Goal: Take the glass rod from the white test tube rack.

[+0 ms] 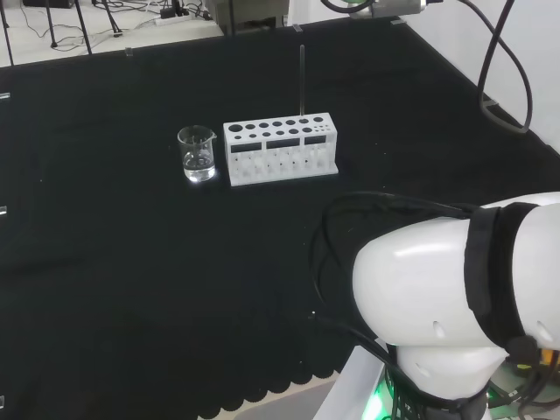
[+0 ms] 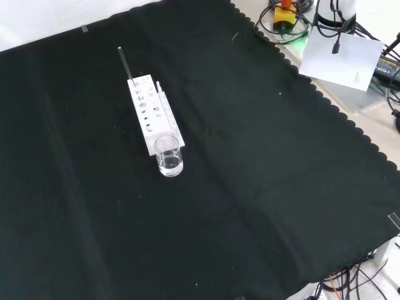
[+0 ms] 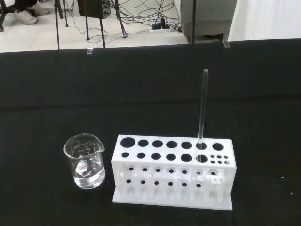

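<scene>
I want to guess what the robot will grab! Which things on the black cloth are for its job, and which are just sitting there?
For the job:
- glass rod, standing upright in a hole of the rack
- white test tube rack, which holds the rod

Just sitting there:
- small glass beaker with some clear liquid, beside the rack
- black cloth covering the bench

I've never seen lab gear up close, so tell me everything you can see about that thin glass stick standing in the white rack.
The thin, straight, clear glass rod stands upright in a hole of the white plastic test tube rack, in the back row near one end, the end away from the small clear glass beaker. Most of its length rises above the rack's top. Only the rack touches it. The rack rests on the black cloth.
</scene>
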Available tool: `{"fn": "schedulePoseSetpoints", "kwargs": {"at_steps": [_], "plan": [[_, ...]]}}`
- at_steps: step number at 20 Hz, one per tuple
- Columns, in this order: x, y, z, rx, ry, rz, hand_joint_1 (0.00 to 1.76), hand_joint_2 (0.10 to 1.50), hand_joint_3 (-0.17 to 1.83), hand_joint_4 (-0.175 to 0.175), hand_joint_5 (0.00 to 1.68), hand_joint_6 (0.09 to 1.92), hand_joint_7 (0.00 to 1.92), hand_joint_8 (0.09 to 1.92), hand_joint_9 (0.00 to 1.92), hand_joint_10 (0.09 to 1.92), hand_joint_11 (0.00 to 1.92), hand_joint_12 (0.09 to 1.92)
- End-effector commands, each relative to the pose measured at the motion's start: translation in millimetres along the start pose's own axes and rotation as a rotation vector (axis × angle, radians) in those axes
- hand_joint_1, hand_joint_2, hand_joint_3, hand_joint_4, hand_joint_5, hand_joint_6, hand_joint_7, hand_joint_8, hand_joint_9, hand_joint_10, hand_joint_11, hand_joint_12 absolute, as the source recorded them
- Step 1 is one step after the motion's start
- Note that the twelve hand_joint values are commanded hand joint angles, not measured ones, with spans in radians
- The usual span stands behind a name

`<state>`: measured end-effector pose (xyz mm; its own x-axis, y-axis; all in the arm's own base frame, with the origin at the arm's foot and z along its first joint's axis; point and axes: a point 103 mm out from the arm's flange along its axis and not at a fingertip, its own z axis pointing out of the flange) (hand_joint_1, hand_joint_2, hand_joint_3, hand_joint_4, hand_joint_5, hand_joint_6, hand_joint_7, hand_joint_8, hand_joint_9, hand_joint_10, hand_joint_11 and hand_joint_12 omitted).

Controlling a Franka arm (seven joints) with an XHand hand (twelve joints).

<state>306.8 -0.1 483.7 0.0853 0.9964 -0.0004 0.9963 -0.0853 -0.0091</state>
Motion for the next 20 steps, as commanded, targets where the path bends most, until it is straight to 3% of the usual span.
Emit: {"fn": "schedulePoseSetpoints", "kwargs": {"at_steps": [1,3,5,10,20], "plan": [[-0.5,0.2,-0.3,-0.011,-0.010,0.002,0.79,1.15,-0.07,-0.170,0.05,0.14,0.09,0.32,0.30,0.36,0.31,0.44],[1.4,0.5,-0.2,-0.015,-0.016,0.004,0.65,1.20,-0.05,-0.170,0.02,0.09,0.02,0.21,0.07,0.26,0.07,0.30],[1.2,1.0,-0.4,-0.018,-0.015,0.005,0.62,1.21,-0.04,-0.169,0.01,0.09,0.00,0.18,0.01,0.23,0.01,0.27],[-2.8,8.1,-1.0,-0.006,-0.003,0.003,0.61,1.22,-0.04,-0.169,0.01,0.09,0.00,0.18,0.00,0.23,0.00,0.26],[-25.3,67.9,2.7,-0.008,0.022,0.028,0.61,1.22,-0.06,-0.169,0.01,0.09,0.00,0.18,0.00,0.24,0.00,0.33]]}}
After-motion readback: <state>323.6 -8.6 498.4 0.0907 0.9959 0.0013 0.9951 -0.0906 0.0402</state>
